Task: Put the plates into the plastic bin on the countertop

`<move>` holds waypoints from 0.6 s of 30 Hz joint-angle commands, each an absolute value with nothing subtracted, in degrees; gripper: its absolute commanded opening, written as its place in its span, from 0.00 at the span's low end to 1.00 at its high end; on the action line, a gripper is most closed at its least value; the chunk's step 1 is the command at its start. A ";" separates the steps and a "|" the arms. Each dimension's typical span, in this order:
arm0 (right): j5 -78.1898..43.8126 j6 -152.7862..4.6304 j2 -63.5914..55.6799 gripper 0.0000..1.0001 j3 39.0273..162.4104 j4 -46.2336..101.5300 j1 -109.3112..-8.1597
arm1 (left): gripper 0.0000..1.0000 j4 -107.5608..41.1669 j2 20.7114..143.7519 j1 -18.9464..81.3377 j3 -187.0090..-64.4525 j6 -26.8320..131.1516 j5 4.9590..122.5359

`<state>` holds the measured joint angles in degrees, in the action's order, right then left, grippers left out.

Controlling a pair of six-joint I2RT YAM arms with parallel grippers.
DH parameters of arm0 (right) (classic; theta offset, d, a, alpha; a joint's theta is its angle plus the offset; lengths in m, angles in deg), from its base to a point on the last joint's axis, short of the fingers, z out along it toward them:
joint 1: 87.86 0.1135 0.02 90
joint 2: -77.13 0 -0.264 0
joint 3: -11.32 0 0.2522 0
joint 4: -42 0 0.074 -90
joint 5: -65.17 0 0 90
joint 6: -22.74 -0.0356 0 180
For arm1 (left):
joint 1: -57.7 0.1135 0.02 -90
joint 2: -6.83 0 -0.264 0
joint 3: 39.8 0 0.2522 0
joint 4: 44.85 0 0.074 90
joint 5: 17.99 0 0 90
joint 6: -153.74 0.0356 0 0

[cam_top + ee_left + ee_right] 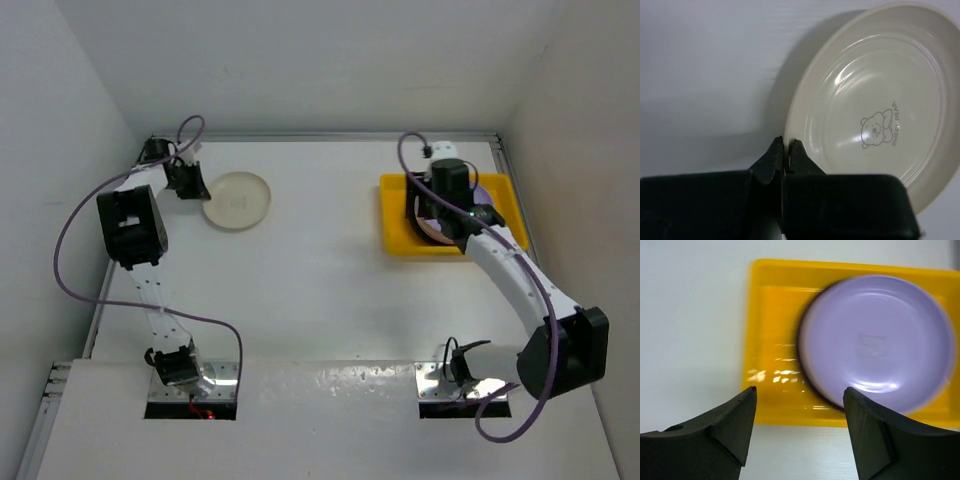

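I am pinching the cream plate (875,100) with my left gripper (785,148). The fingers are pressing almost together at its near rim, and I am judging that one sits outside on the countertop (705,75) and the other just inside the lip. The plate is lying toward the far left of the countertop, well apart from the bin (770,340) at the far right.

I am expecting the plate to be light and quite stiff. Its glossy face is throwing back highlights, so it is probably slippery, and it is likely to chip or crack if dropped. Lying flat, it is offering only the raised rim to take hold of. A pinch at one edge is likely to let it droop or twist, so I am wanting the fingers well down over the lip.

It is looking round and shallow, an even cream, with faint rings inside the rim and a small grey bear printed at the centre beside the words SWEET BEAR.

My right gripper (800,392) is hanging spread wide and empty above the bin. A lilac plate (875,340) is lying in the bin, blurred in that wrist's view, with bare yellow floor showing beside it.
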<state>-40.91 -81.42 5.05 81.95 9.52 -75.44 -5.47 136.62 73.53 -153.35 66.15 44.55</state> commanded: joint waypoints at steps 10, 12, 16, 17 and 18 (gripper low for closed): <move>-18.68 -85.01 -14.52 0.71 94.07 20.41 -56.23 | 0.00 10.47 111.60 54.45 -147.34 83.51 31.50; -17.54 -87.56 -16.82 0.71 95.13 23.30 -55.87 | 0.00 13.55 111.59 53.65 -147.34 83.51 29.74; -16.65 -92.48 -19.11 0.67 94.43 26.75 -55.35 | 0.00 16.45 110.45 52.16 -147.34 83.51 26.84; -17.53 -93.01 -19.20 0.64 93.82 27.79 -55.26 | 0.00 16.46 109.93 52.16 -147.34 83.51 26.83; -18.06 -93.62 -19.38 0.59 93.29 27.80 -55.34 | 0.00 17.06 109.92 52.16 -147.34 83.51 26.14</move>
<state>-18.57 -89.35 -19.84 92.33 21.89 -55.53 13.68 110.74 52.37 -146.99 82.70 30.95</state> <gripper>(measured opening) 0.620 0.003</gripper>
